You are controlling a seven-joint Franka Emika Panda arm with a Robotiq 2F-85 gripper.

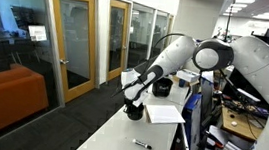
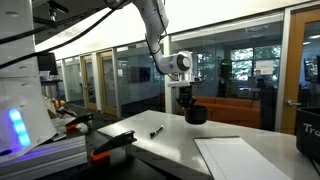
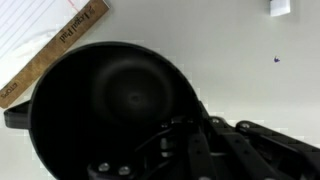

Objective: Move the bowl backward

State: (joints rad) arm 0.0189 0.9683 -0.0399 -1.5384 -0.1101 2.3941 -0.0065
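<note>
Just beside my end effector (image 2: 190,105) lies a sheet of lined paper (image 3: 30,30) on the white surface (image 2: 170,150). A printed wooden strip (image 3: 55,55) runs along the paper's edge on the side nearest my end effector. A black marker (image 2: 157,131) lies by itself on the surface, a little apart from my end effector and away from the paper. Well beyond my end effector, off the surface, an orange sofa (image 1: 6,97) stands by wood-framed glass doors (image 1: 73,38).

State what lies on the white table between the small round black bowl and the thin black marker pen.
Nothing: in both exterior views, only bare white table separates the bowl from the marker pen.
</note>
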